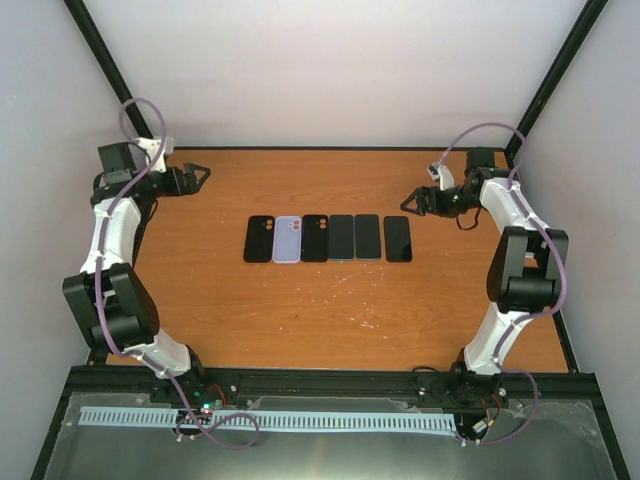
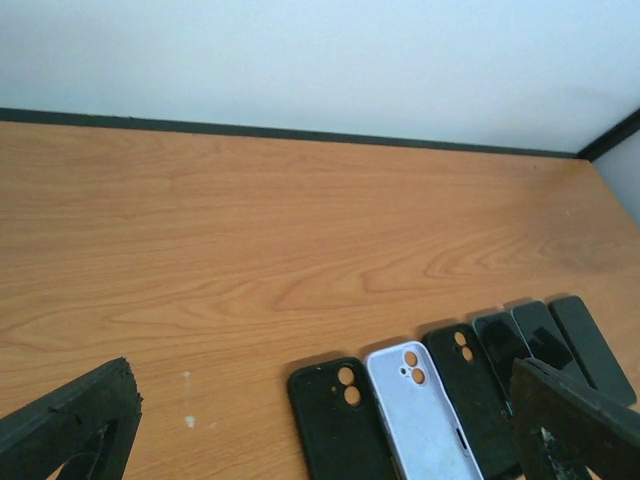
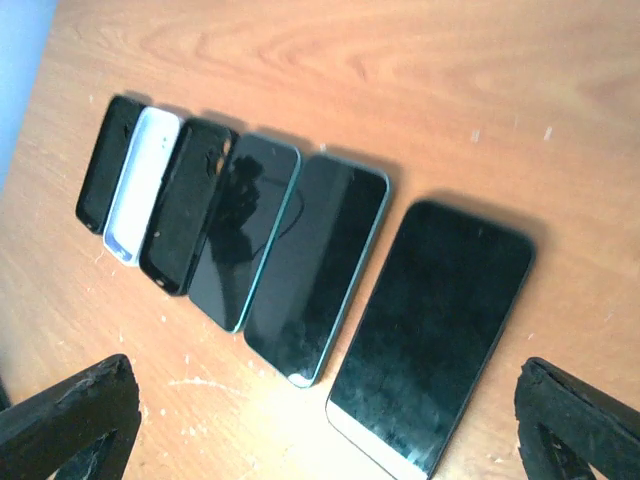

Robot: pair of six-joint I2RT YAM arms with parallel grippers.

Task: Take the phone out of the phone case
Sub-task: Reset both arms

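Looking down from above, three phone cases (image 1: 288,239) and three phones (image 1: 367,236) lay in a row in the middle of the table (image 1: 300,310). The left gripper (image 1: 198,178) at upper left and the right gripper (image 1: 412,200) at upper right both had jaws spread wide apart, holding nothing. The left wrist view showed the phone cases at lower right. The right wrist view showed the phones across the middle.

Left white-shelled, black-jointed arm (image 1: 105,235); right white-shelled, black-jointed arm (image 1: 515,205). Each is trailing a lilac cable (image 1: 140,101) at twelve o'clock and wearing black rough-edged gripper fingers (image 2: 70,420).
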